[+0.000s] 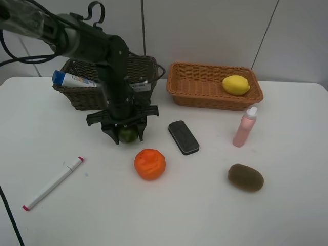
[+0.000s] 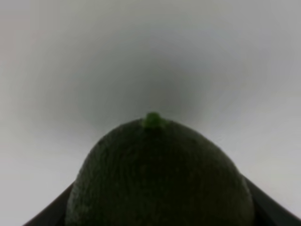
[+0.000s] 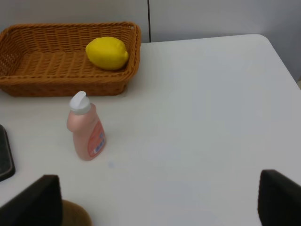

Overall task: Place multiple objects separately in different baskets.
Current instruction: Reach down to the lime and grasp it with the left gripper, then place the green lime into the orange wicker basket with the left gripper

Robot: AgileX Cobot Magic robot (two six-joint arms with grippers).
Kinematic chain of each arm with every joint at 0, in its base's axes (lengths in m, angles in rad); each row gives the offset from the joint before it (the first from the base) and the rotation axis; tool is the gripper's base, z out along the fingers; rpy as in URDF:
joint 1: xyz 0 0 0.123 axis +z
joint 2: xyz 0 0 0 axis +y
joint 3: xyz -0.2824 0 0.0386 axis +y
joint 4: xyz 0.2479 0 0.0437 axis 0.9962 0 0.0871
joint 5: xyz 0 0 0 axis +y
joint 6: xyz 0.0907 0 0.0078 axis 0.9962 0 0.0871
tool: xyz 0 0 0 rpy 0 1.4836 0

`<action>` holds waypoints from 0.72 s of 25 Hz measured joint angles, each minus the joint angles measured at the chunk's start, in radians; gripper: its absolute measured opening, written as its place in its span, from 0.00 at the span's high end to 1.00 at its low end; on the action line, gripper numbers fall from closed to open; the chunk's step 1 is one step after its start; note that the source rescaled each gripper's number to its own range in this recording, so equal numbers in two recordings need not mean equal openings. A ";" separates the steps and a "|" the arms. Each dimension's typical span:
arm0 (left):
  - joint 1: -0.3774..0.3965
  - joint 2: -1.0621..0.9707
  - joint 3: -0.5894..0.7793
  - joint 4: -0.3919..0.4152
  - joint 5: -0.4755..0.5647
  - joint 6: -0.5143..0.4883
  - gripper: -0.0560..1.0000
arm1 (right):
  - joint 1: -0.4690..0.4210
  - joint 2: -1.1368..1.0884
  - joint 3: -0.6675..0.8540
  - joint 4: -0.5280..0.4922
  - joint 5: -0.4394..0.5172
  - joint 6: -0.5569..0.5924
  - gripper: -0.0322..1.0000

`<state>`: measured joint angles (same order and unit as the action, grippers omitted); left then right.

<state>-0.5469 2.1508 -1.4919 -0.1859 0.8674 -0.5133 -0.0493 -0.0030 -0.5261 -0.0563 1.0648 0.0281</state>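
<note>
My left gripper (image 1: 128,135) is low over the table with its fingers on both sides of the green lime (image 1: 128,134), shut on it. The lime (image 2: 157,179) fills the lower middle of the left wrist view. The orange (image 1: 149,164) lies just in front. The black eraser (image 1: 183,137), pink bottle (image 1: 245,126), kiwi (image 1: 245,177) and marker (image 1: 53,183) lie on the table. The lemon (image 1: 236,84) is in the tan basket (image 1: 205,98). The blue-capped bottle (image 1: 74,79) lies in the dark basket (image 1: 77,98). My right gripper (image 3: 160,202) is open and empty, high over the table.
The white table's (image 1: 287,215) right edge shows in the right wrist view (image 3: 282,61). That view also shows the lemon (image 3: 107,52) in the tan basket (image 3: 47,87), the kiwi's top (image 3: 75,215) and the eraser's end (image 3: 3,157).
</note>
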 joint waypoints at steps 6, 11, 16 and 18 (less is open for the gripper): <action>-0.043 0.027 -0.312 -0.138 -0.039 0.177 0.31 | 0.000 0.000 0.000 0.000 0.000 0.000 0.02; -0.055 0.205 -0.606 -0.143 -0.119 0.191 0.31 | 0.000 0.000 0.000 0.000 0.000 0.000 0.02; -0.055 0.411 -0.851 -0.035 -0.262 0.224 0.31 | 0.000 0.000 0.000 0.000 0.000 0.000 0.02; -0.055 0.469 -0.915 -0.005 -0.314 0.254 0.31 | 0.000 0.000 0.000 0.000 0.000 0.000 0.02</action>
<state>-0.6015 2.6194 -2.4070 -0.1907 0.5529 -0.2592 -0.0493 -0.0030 -0.5261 -0.0563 1.0648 0.0281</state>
